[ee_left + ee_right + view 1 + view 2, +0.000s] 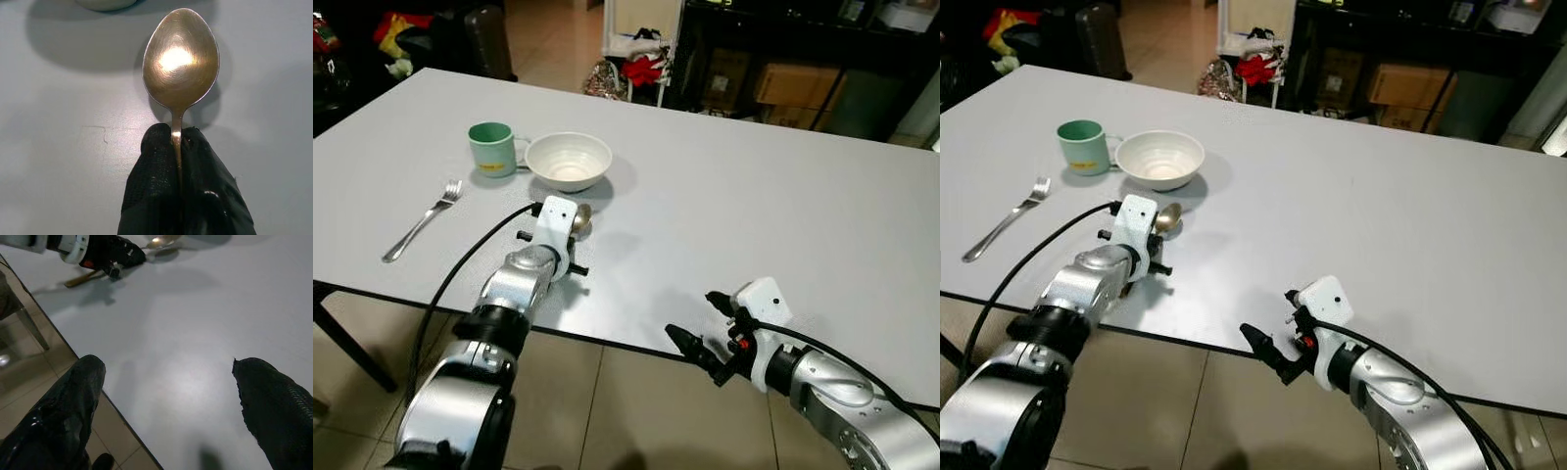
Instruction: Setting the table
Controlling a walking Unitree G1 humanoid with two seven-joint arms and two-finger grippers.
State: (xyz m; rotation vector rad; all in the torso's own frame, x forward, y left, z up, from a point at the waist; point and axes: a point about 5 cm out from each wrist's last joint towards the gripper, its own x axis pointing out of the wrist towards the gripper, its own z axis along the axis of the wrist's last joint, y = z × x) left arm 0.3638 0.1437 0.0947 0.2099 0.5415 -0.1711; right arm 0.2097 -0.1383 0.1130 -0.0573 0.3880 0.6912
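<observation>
My left gripper (177, 142) is shut on the neck of a metal spoon (180, 58), whose bowl (580, 221) pokes out just in front of the white bowl (568, 160) on the grey table (744, 196). A green mug (492, 148) stands left of the white bowl. Further left a fork (421, 221) lies flat on the table. At the table's near edge my right gripper (698, 325) stands open, with nothing between its fingers (63, 416).
The table's front edge runs just under both arms, with tiled floor (607, 411) below. Behind the table are dark shelves with cardboard boxes (793, 86), a white rack with red items (644, 61) and clutter at the back left.
</observation>
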